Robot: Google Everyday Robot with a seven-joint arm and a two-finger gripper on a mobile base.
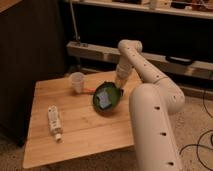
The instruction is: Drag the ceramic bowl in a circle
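Dim room, with a dark cabinet point(30, 60) standing at the far left and a long shelf point(95, 50) running along the back wall. A wooden desk point(85, 135) stood in front of them on a speckled floor. Toward the desk's left near side a small bottle point(54, 121) lay on its side, its cap end pointing to the near edge. Farther back and to the right, a translucent cup point(77, 81) stood upright, well apart from the bottle. Just right of the cup hung the dark-green bowl point(111, 104), near the desk's middle toward the far right, with a pale patch showing inside it. The gripper point(119, 84) came down onto the bowl's far right rim. Its jaws were closed and seemed to pinch that rim. From there the white arm point(150, 115) rose to a joint above the shelf, then swept down to the right into a thick segment filling the near right corner. Dark cables point(200, 145) lay on the floor at the far right.
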